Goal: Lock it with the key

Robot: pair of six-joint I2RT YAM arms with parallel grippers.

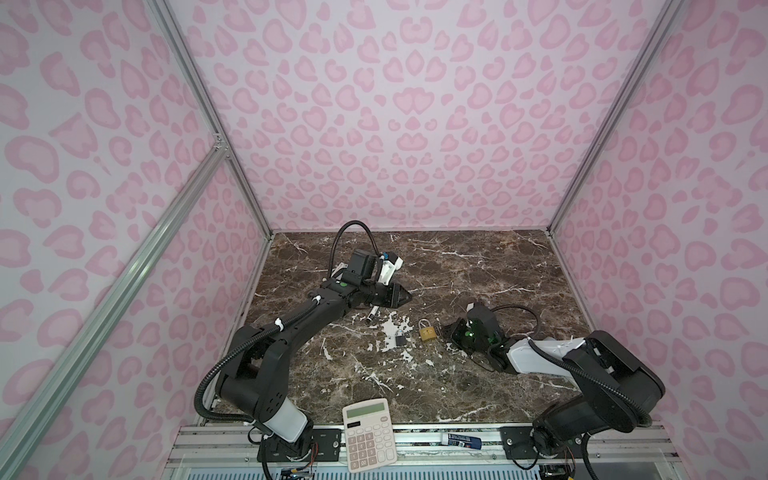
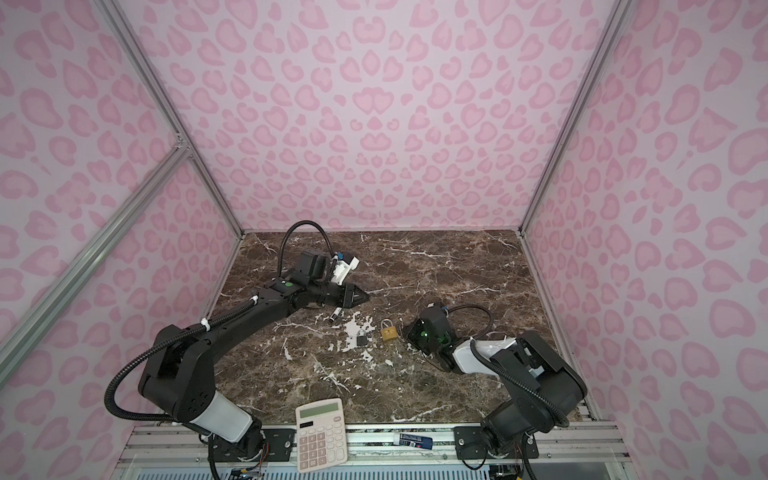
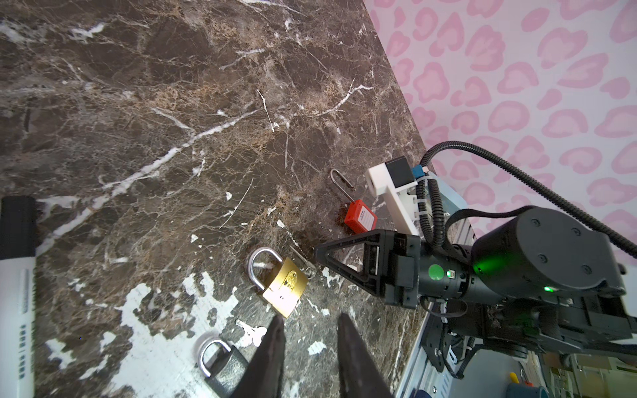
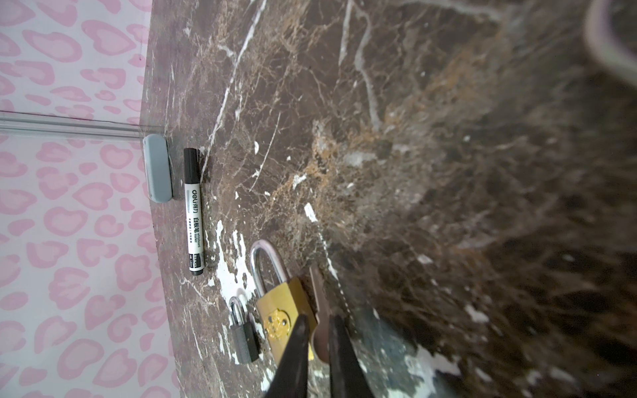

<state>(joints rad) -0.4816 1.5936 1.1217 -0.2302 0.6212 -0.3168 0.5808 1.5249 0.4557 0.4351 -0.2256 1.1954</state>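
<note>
Nearest, at the front edge, a white calculator (image 1: 369,434) lies across the metal rail with its display end over the dark marble surface (image 1: 478,270). A blue-and-white tube (image 1: 463,440) rests on the rail to its right.

Farther in, near the middle, a small grey padlock (image 1: 400,340) lies flat on a white patch. The left wrist view shows a small silver key (image 3: 253,335) just beside it.

Just right of the grey one lies the brass padlock (image 1: 428,333), flat, with its shackle pointing toward the back. The key (image 4: 316,286) lies along the side of the brass body that faces the right arm. It is close against the body rather than in it, with its blade toward the shackle end.

The right claw (image 4: 319,320) comes in low from the right. Its fingers stand a narrow gap apart on either side of the key's head. Whether they pinch the key or only straddle it, I cannot tell. A red padlock (image 3: 360,218) with a long shackle lies close to this claw and shows only in the left wrist view.

Farther back and to the left, a black-and-white marker (image 1: 372,314) lies on the surface just beside the left arm's wrist. The left claw (image 3: 310,318) is released, its fingers apart with nothing between them. It points toward the middle of the surface, well apart from the padlocks.

Behind everything stands the pink-spotted wall (image 1: 415,145).
</note>
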